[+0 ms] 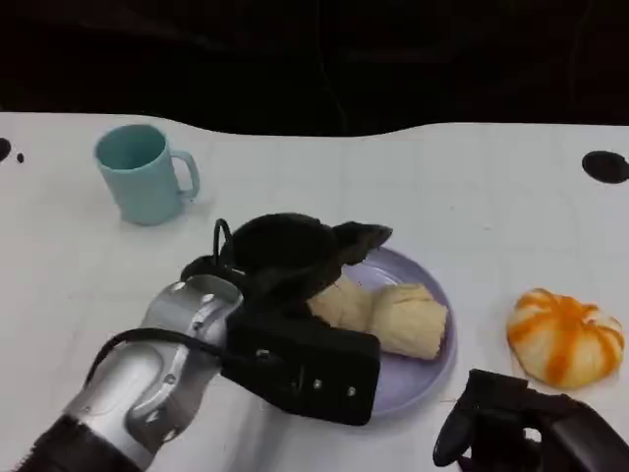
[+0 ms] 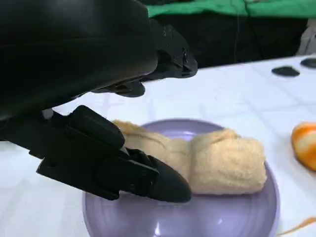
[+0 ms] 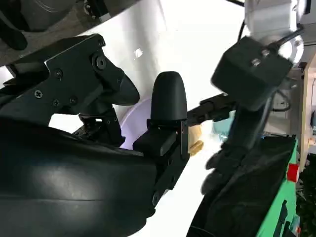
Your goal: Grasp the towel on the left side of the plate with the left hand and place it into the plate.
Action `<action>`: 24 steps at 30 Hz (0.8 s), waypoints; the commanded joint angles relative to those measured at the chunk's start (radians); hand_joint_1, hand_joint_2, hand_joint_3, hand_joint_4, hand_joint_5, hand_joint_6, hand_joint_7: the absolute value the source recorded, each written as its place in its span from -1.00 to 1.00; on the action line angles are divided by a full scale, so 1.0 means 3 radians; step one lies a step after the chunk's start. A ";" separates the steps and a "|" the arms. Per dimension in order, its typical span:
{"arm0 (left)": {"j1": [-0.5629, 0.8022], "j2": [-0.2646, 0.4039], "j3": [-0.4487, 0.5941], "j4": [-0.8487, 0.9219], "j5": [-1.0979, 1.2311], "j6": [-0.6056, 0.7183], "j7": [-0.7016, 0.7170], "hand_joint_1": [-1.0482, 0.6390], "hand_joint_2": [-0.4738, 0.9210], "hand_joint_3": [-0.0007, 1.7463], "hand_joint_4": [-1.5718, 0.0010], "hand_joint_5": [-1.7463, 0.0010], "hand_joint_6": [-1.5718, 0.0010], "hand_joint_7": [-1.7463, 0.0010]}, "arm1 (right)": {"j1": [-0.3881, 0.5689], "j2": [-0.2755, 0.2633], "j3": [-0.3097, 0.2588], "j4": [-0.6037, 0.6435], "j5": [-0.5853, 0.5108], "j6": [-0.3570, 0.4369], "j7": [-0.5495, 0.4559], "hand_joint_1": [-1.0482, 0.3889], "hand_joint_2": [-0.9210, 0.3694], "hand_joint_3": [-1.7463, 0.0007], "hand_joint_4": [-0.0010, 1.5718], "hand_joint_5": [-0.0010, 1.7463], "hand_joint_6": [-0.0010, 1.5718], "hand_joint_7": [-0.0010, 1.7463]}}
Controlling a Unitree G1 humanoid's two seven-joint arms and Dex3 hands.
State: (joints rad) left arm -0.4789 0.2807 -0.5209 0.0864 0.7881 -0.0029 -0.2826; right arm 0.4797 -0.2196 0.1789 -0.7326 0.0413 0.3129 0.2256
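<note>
Head view: we see the towel (image 1: 388, 315) lying in the plate (image 1: 432, 379), just beneath our left hand (image 1: 295, 251). Its fingers (image 2: 163, 180) look spread and apparently grip nothing, though contact is unclear. Our right hand (image 1: 521, 423) rests well apart.

this looks like a robot test bench in a lab rather than a home. a plain white table (image 1: 472, 197) stands before a black backdrop (image 1: 314, 49), with green cloth (image 2: 237, 9) hung behind it. household props are laid out as for a trial: a teal mug (image 1: 144, 173), a purple plate (image 1: 432, 359), an orange-striped bun (image 1: 565, 336). black round marks (image 1: 603, 166) dot the tabletop.
</note>
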 commanded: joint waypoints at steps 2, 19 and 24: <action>0.0226 0.0265 0.0239 -0.0332 -0.0101 -0.0102 0.0002 -0.68 1.00 -0.84 0.57 0.79 0.72 0.95 | -0.0024 -0.0002 -0.0040 0.0000 0.0041 0.0020 -0.0004 0.44 -0.49 -0.30 -0.06 1.00 -0.20 0.69; 0.1500 0.0760 0.1203 -0.1113 -0.0592 -0.0892 0.0490 -0.49 1.00 -0.89 0.31 0.61 0.46 0.88 | -0.0049 -0.0028 -0.0040 -0.0016 0.0046 0.0044 0.0013 0.42 -0.46 -0.30 -0.06 1.00 -0.21 0.70; 0.1841 0.0543 0.1473 -0.1170 -0.1081 -0.1171 0.0734 -0.15 0.98 -0.97 0.04 0.34 0.13 0.84 | -0.0047 -0.0022 -0.0054 -0.0006 0.0071 0.0056 0.0021 0.42 -0.47 -0.31 -0.07 1.00 -0.21 0.69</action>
State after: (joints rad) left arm 0.0320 0.4741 -0.1187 -0.2515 0.5524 -0.3175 -0.1002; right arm 0.4646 -0.2202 0.1737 -0.7305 0.0537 0.3250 0.2310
